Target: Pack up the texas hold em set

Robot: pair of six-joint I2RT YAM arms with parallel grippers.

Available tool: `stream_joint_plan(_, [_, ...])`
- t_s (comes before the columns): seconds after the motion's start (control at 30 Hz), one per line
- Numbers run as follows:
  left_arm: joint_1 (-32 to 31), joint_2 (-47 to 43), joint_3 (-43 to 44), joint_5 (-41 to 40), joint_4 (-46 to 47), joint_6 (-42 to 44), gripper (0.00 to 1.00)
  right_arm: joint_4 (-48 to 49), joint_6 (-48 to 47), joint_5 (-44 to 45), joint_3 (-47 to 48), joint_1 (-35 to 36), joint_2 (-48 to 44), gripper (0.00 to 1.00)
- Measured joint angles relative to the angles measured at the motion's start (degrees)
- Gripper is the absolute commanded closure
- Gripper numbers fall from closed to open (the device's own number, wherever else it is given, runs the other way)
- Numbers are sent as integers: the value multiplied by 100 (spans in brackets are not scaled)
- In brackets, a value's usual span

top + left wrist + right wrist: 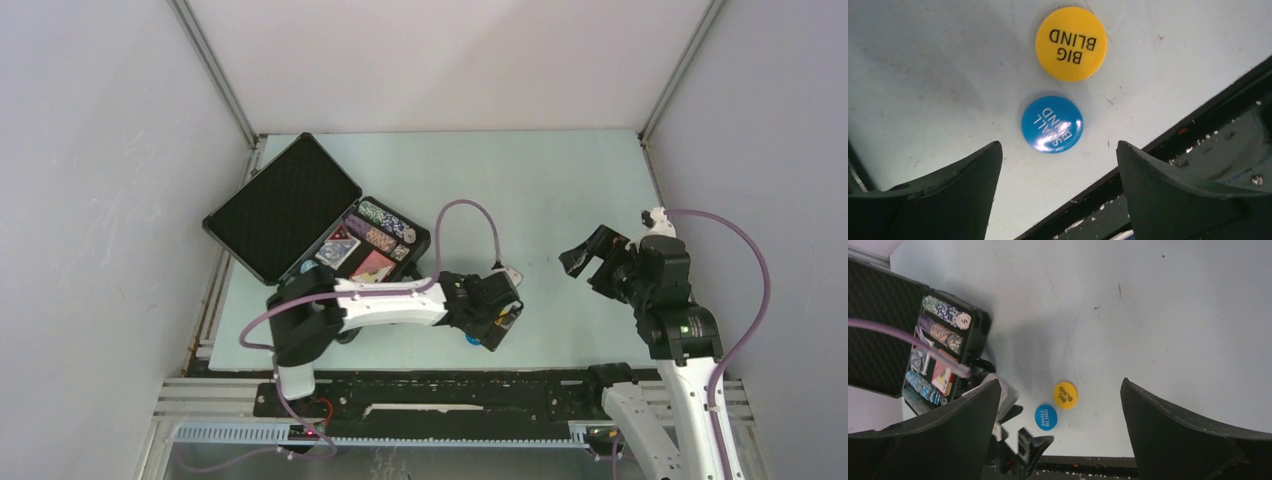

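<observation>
Case: the black briefcase (280,205) lies open at 10 o'clock on the table (560,190), foam lid back; poker chips (385,222) and a red card deck (372,265) are in the tray.
Loose pieces: the yellow BIG BLIND disc (1071,43) and blue SMALL BLIND disc (1052,124) lie flat on the table at about 4 o'clock from the case. Blue is at about 8 o'clock of yellow, just beside it, not touching.
Left gripper (1058,150): above the blue disc, jaws apart, holding nothing.
Right gripper (592,258): raised at 3 o'clock, jaws wide apart, empty.
Handling: the discs look thin, light, stiff and glossy, likely to skid.
Hold: probably across the blue disc's rim, fingertips pressed down to the table.
Risk: closing may nudge the yellow disc.
</observation>
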Motion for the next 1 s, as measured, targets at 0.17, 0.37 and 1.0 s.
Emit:
stream_joint_plan(0.17, [-122, 542, 254, -177, -68, -98, 5, -205, -225, -332, 0, -197, -66, 0])
stream_joint_plan(0.37, [-120, 752, 358, -164, -83, -98, 8, -227, -363, -632, -26, -254, -111, 0])
stream_joint_plan(1.0, [17, 892, 376, -15, -72, 59, 60, -221, -452, -874, -76, -284, -212, 0])
